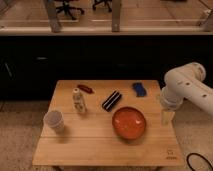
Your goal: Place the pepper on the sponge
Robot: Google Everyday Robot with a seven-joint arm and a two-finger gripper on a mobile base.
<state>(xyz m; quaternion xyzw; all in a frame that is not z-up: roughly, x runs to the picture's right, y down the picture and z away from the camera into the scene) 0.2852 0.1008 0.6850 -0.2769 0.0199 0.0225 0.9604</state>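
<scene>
Wooden table [100, 145], centre of frame. Red pepper [85, 88], upper left of tabletop, lying flat, touching nothing else. Blue sponge [139, 89], upper right of tabletop, well apart from pepper. Between the two: dark striped flat item [111, 100], lying diagonally. Small bottle [78, 100], upright, just below pepper. White cup [53, 120], lower left of tabletop. Orange bowl [129, 122], lower centre-right. White arm [187, 87], right edge of frame. Pale gripper [167, 116], pointing down at table's right edge, beside bowl, well apart from pepper; open or closed, cannot tell.
</scene>
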